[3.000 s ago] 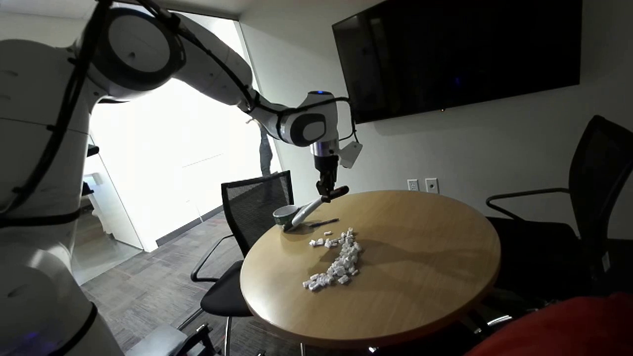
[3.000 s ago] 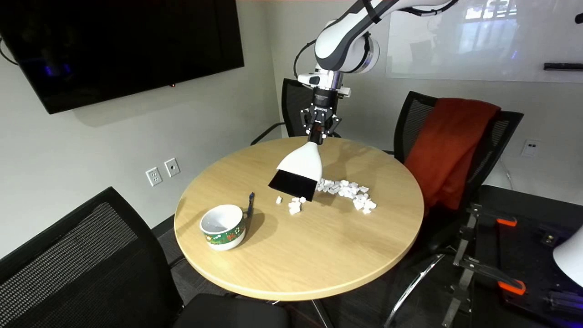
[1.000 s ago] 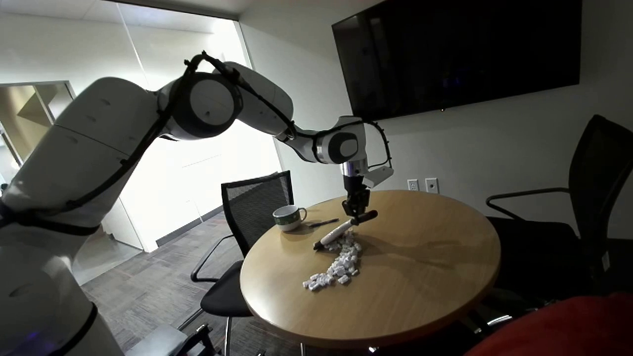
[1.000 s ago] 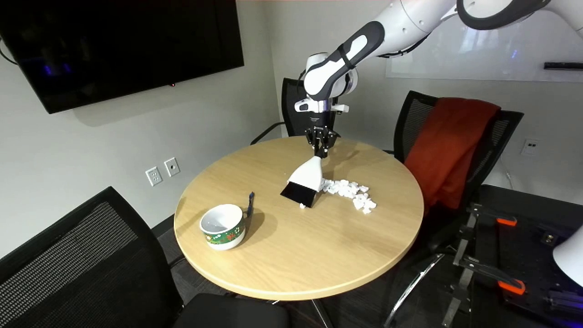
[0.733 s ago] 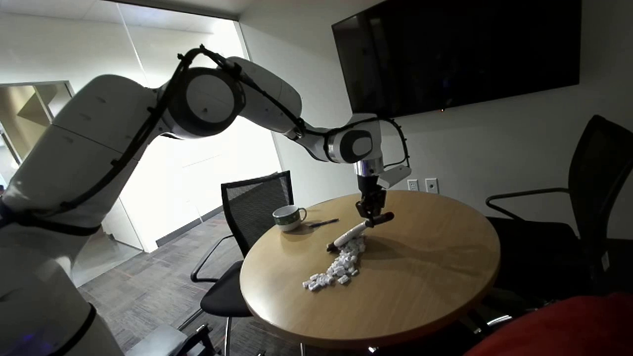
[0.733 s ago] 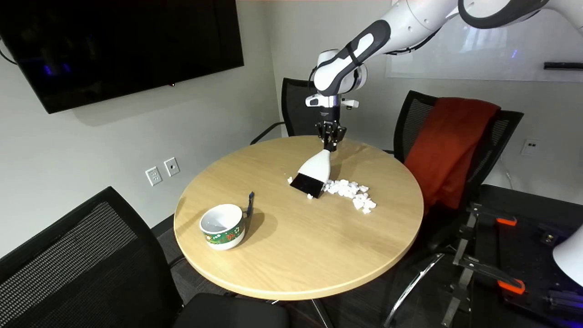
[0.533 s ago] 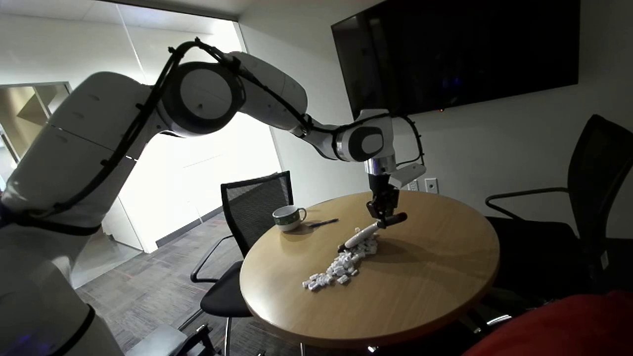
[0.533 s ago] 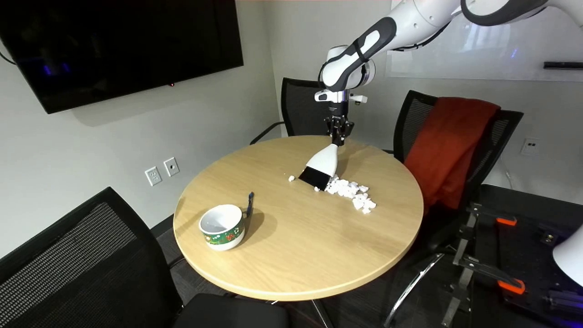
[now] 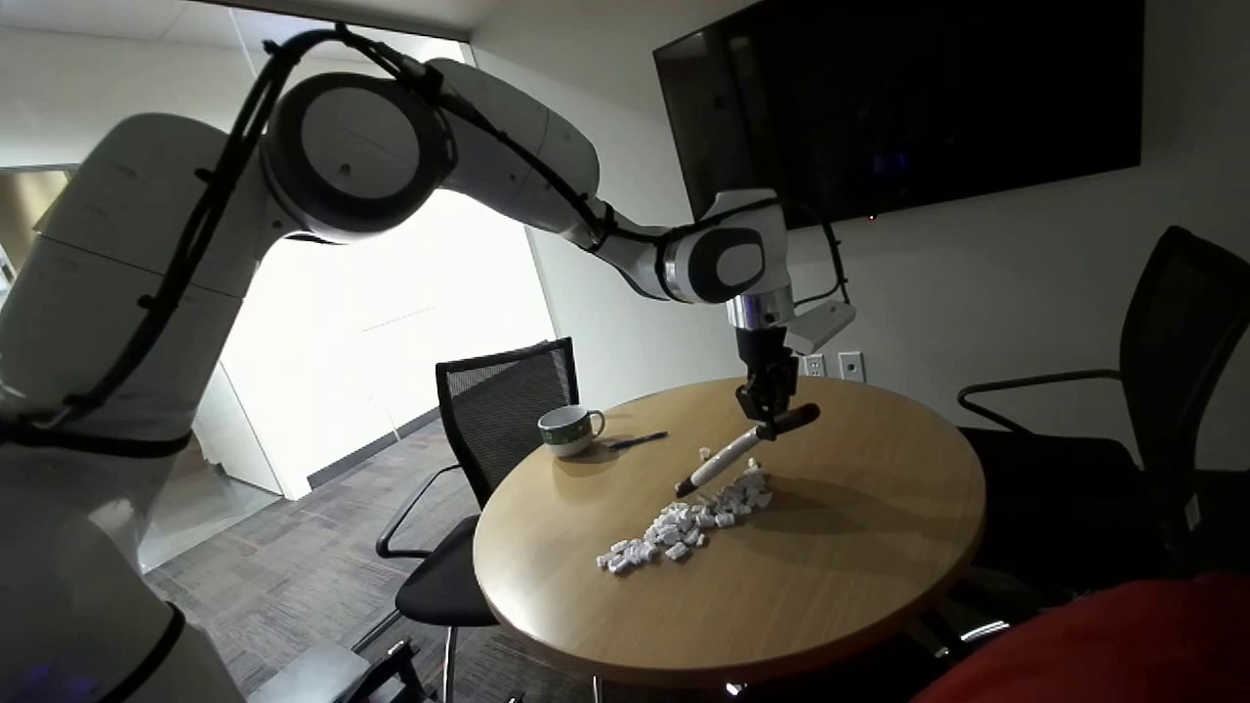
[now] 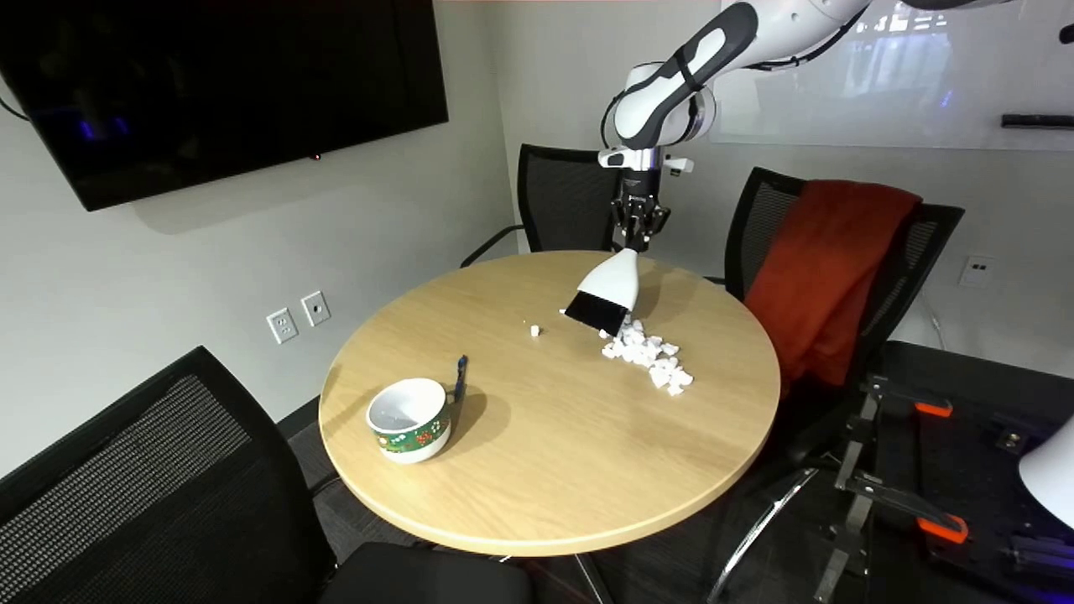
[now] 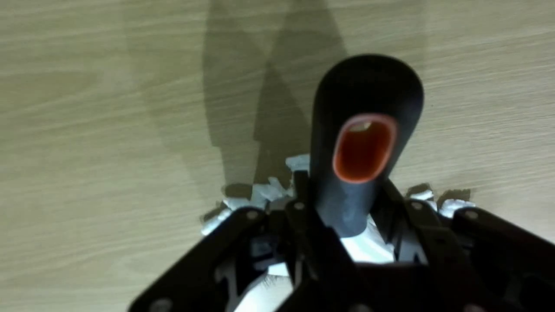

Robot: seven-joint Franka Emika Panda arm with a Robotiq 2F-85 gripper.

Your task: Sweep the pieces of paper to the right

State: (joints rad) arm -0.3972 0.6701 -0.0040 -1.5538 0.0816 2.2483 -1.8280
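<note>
No words, numbers, brand names or signs can be read in any of these views. In an exterior view, tiny pale marks show on the black body of the end effector [image 10: 636, 236], too small and blurred to tell whether they are letters. The cup [image 10: 409, 424] has a green band with red and pale flecks of decoration; no lettering is legible in it. A small pale tag [image 9: 1192, 514] is on the black chair [image 9: 1177, 351] at the right edge of an exterior view; any print on it is too small to make out. Any printing on the pen [image 9: 640, 440] or the wall plates [image 10: 316, 308] is likewise too small to read.
</note>
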